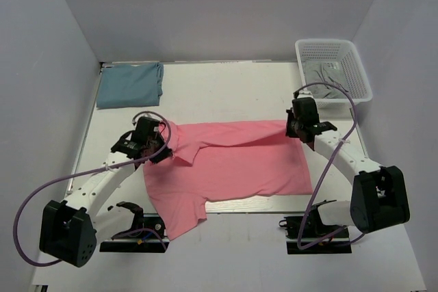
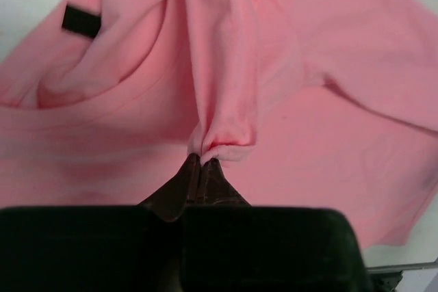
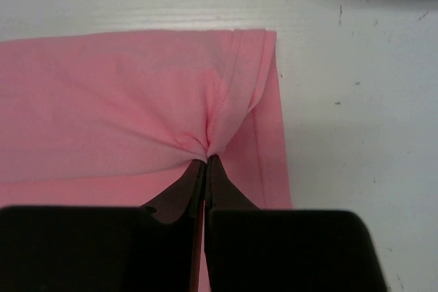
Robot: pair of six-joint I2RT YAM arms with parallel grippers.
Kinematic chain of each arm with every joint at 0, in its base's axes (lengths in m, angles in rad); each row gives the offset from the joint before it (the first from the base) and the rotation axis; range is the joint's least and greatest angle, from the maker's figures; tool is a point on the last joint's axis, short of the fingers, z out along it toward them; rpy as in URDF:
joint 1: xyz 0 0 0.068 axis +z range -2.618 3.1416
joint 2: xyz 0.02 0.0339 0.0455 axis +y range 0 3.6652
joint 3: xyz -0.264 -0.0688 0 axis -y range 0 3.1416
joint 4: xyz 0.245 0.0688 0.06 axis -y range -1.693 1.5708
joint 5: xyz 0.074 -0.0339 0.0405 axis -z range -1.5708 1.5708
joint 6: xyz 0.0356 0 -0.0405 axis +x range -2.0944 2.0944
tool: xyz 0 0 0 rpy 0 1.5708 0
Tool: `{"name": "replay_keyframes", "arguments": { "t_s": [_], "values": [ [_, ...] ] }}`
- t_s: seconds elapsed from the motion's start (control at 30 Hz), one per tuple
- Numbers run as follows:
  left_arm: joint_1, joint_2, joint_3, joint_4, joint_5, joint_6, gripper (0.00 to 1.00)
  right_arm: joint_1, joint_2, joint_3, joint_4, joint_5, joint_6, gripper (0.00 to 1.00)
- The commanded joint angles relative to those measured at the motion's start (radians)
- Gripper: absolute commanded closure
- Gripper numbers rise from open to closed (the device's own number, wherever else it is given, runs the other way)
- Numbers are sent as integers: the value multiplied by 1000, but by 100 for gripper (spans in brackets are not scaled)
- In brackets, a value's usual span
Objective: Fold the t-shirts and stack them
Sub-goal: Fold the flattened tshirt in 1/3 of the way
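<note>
Cloth of the pink t-shirt (image 1: 233,162) lay spread across the middle of the desk (image 1: 226,94), neck end toward the left arm, hem toward the right, one sleeve trailing toward the near edge. Its far edge was lifted and partly turned over, so a lengthwise fold appeared to be the step in hand. The teal t-shirt (image 1: 130,83) sat already folded at the far left corner, well apart from the pink one.

The left fingers (image 2: 179,189) were pressed shut on a pinch of pink cloth just beside the collar, the dark neck label (image 2: 82,21) off to one side. The right fingers (image 3: 179,193) were likewise shut, on a pinch close to the hem corner.

To fold well, both arms would probably need to travel together toward the near side at matched height and pace, with the cloth lightly taut between them so the carried edge landed straight, partway across the shirt. The trailing sleeve looked likely to need tucking in, or the stack would sit lopsided. A white basket (image 1: 333,49) holding grey cloth (image 1: 325,73) stood at the far right corner.
</note>
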Motion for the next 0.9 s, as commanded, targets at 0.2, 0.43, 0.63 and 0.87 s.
{"name": "replay_keyframes", "arguments": {
  "t_s": [0.2, 0.43, 0.63, 0.87],
  "values": [
    [-8, -21, -51, -187, 13, -15, 22, 1, -32, -67, -106, 156, 128, 37],
    [-8, 43, 112, -110, -151, 2, 0, -3, -149, -28, -82, 66, 91, 10],
    [-6, 328, 302, 43, -190, 92, 0, 3, -106, -35, 32, -37, 77, 10],
    [-6, 608, 535, -91, -279, 149, 10, 1, 50, -2, 125, -51, 116, 10]
  ]
}}
